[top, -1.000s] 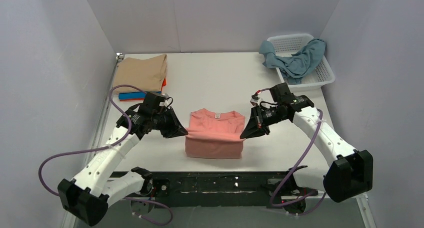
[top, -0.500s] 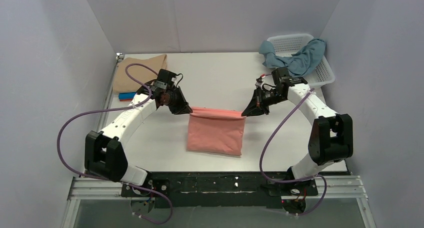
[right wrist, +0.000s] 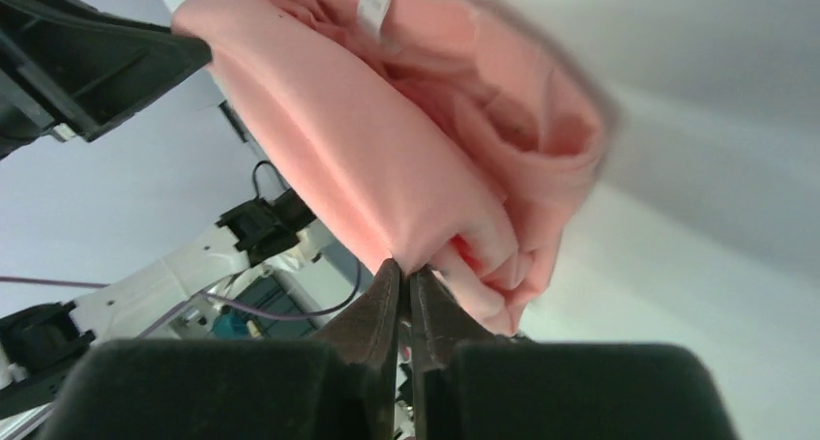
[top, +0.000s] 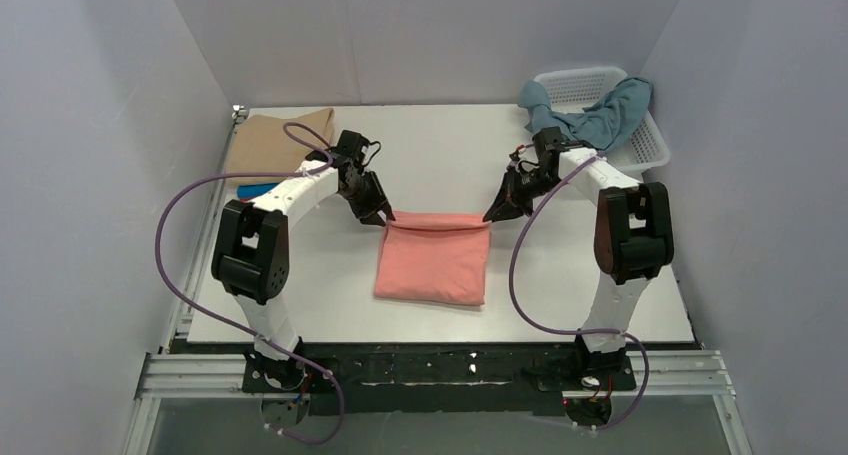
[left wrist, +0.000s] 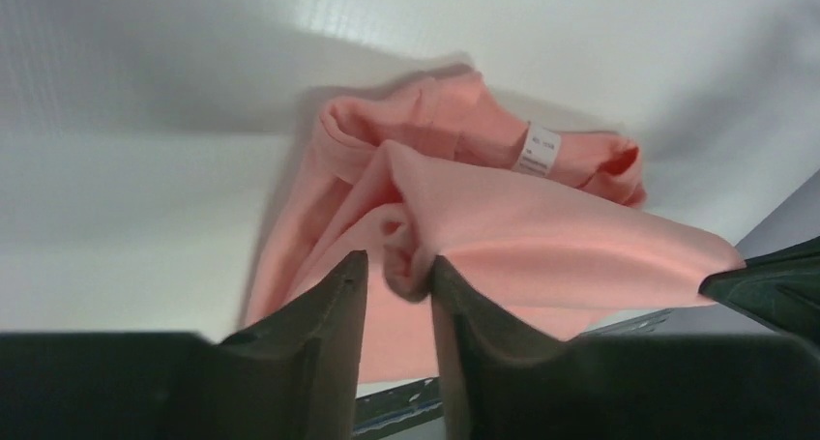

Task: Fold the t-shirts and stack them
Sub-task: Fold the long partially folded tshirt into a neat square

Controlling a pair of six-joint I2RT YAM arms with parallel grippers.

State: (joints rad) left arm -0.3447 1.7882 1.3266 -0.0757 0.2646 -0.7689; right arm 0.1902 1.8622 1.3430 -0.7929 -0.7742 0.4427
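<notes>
A salmon pink t-shirt [top: 432,260] lies folded into a rectangle at the middle of the table. My left gripper [top: 378,216] is at its far left corner. In the left wrist view [left wrist: 398,266] the jaws stand slightly apart, and a bunch of the pink cloth [left wrist: 483,218] rests against the right finger. My right gripper [top: 492,215] is at the far right corner. In the right wrist view [right wrist: 406,266] it is pinched shut on the cloth edge [right wrist: 387,150]. A beige tan shirt [top: 275,145] tops a folded stack at the far left, with a bright blue one [top: 255,189] under it.
A white lattice basket [top: 650,155] stands at the far right corner with a dusty grey-blue shirt [top: 600,120] draped over its rim. Grey walls close in the table on three sides. Both arms reach far out over the table.
Both grippers carried the near edge of the pink shirt away from me, over to the far edge, folding it in half. The left jaws have since parted.
</notes>
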